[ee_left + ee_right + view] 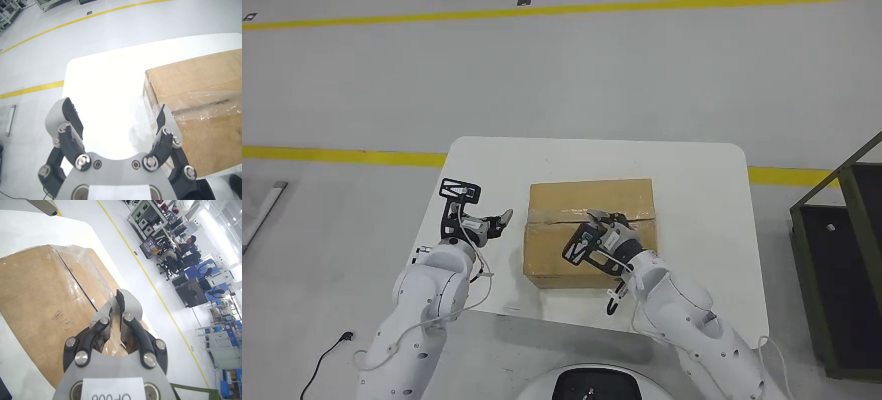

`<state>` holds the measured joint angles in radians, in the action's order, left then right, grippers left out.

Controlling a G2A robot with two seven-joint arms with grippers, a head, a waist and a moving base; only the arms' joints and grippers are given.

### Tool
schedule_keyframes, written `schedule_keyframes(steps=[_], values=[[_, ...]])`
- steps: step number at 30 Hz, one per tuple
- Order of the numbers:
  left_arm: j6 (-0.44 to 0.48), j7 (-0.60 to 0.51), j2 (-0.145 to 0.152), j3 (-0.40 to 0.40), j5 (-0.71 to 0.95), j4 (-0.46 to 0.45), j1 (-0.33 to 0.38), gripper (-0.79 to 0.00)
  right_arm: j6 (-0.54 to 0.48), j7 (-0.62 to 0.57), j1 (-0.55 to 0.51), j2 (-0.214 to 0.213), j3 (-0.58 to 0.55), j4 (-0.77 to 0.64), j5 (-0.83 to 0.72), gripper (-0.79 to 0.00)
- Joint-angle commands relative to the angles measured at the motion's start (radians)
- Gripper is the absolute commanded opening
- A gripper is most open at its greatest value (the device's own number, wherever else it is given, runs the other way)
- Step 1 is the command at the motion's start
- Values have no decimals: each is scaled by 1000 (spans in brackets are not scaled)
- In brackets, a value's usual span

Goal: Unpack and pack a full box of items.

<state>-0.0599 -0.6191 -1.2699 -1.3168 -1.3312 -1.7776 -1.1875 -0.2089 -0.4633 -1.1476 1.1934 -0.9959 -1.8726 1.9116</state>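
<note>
Closest to you, your left pincer [114, 106] is hanging wide open with nothing in it. It is hovering above the white, round-cornered table [702, 170], just beside the left end of the brown cardboard box [572, 198] and not touching it. That box is sitting closed in the middle of the table. Its lid flaps are meeting along a dark seam, and the clear plastic tape [198, 102] over that seam is lifting and wrinkling. Your right pincer [115, 306] is hovering over the right part of the lid, pinched down on a loose stretch of that tape.

As I judge it, you are risking two things. If you are pulling steeply, the thin film is likely to be tearing and leaving the seam sealed. Nothing is bracing the box either, so the pull is liable to be dragging or tipping it towards the table's near edge.

The table is looking smooth, so it is probably offering little grip. On the pale grey floor [542, 80], a black cable [327, 352] is trailing at the left and yellow floor lines [342, 157] are running behind the table. At the right, a dark green metal rack [842, 260] is standing.
</note>
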Motion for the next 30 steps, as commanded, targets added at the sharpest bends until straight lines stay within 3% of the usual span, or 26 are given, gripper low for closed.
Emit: schedule_keyframes(steps=[1,4,11,15,23,30], values=[[0,0,0,0,0,0,0,0,0,0,0,0,0,0,0,-785],[0,0,0,0,0,0,0,0,0,0,0,0,0,0,0,-785],[0,0,0,0,0,0,0,0,-221,-142,31,-11,55,-37,357,-785],[0,0,0,0,0,0,0,0,-277,-221,42,-4,122,-47,521,-785],[0,0,0,0,0,0,0,0,-294,-264,66,14,167,-8,654,-785],[0,0,0,0,0,0,0,0,-283,-225,79,26,169,22,652,-785]])
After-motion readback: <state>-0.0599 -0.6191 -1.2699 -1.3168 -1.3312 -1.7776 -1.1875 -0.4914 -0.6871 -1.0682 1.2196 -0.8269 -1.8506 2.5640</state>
